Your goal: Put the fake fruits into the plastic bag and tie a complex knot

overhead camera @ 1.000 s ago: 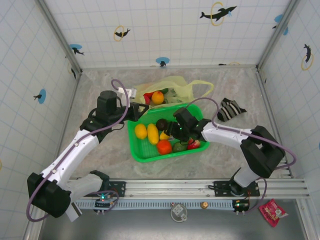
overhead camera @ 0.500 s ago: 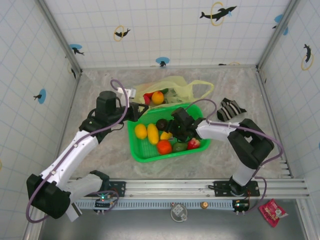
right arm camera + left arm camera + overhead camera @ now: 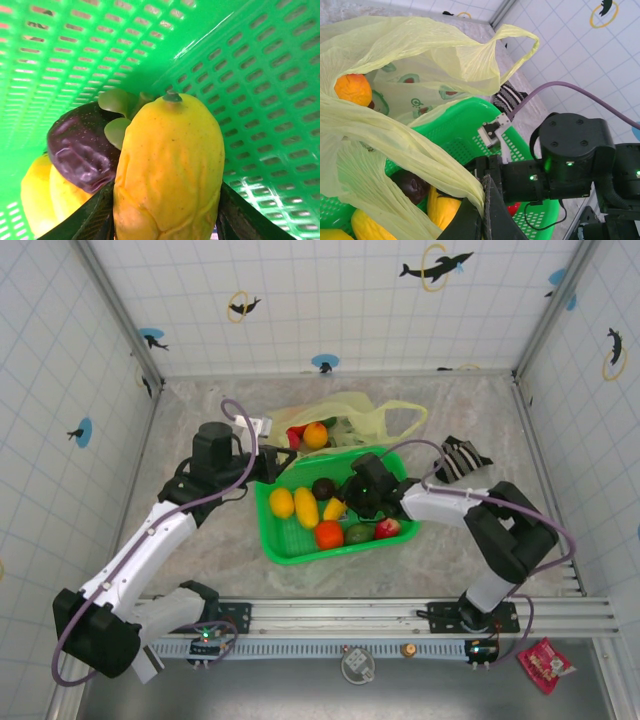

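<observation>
The pale yellow plastic bag (image 3: 345,415) lies behind the green basket (image 3: 290,545), with an orange fruit (image 3: 315,435) and a red one inside it. My left gripper (image 3: 276,462) is shut on the bag's near rim (image 3: 420,150) and holds the film up over the basket's back corner. Several fake fruits lie in the basket: two yellow (image 3: 282,503), a dark brown one (image 3: 323,488), an orange-red one (image 3: 329,534), a green and a red one. My right gripper (image 3: 343,506) is down in the basket, closing on a small yellow fruit (image 3: 170,165). A dark fruit (image 3: 82,152) lies just left of it.
A black-and-white striped cloth (image 3: 462,457) lies right of the basket near the right wall. The basket's mesh walls (image 3: 260,90) close in around my right gripper. Tiled walls ring the table. A pink packet (image 3: 545,660) lies beyond the front rail.
My right gripper has shifted a little inside the basket and its jaws have closed in on the small yellow fruit. The left arm and the bag have not moved.
</observation>
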